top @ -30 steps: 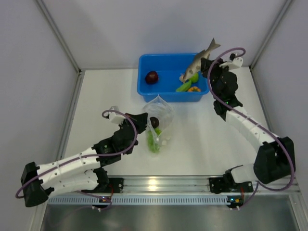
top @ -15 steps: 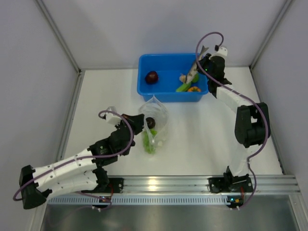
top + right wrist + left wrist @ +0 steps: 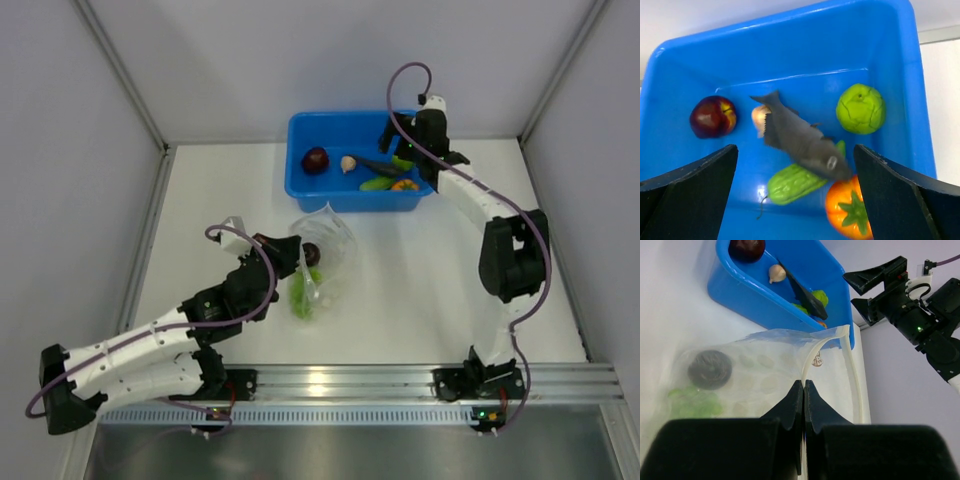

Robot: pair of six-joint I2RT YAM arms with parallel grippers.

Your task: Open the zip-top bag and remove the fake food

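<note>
— On the desk, left hand pinches the rim of the zip-top bag; fake food sits inside.
— Hold it steady; right hand, wide above the blue bin, should enter the mouth squarely.

Through the zip-top bag in your left wrist view, the contents are only smears: a dark round piece and a green mass, too blurred to name. The black body of the left claw blocks the bag's lower part, and the maroon ball is cut by the top edge. In your right wrist view, the grey fish covers part of the green pod and the pale piece, and the orange piece runs off the bottom edge. The right claw shows only as two black fingers cropped at the bottom corners.
</note>
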